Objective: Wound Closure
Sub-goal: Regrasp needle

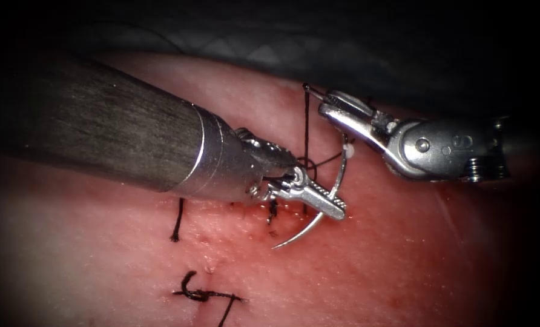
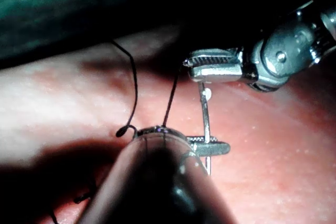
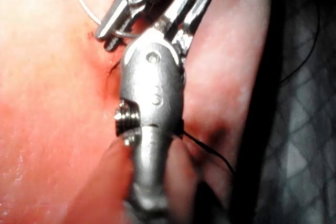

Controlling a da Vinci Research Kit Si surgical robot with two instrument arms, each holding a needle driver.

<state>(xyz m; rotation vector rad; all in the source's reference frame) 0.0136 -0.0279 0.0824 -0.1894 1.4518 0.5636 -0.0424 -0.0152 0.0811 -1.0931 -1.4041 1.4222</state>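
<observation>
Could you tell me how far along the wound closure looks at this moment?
Done: at least one knotted stitch lies on the tissue. In hand: the left tool grips the needle mid-curve, free of the tissue; the right tool is slightly open by the thread. Left: the stitch underway is unfinished.

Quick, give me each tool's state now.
Left tool: shut on the needle at mid-curve; the needle is clear of the tissue.
Right tool: slightly open, by the thread.

Dark patterned drape (image 1: 233, 45) behind.
</observation>
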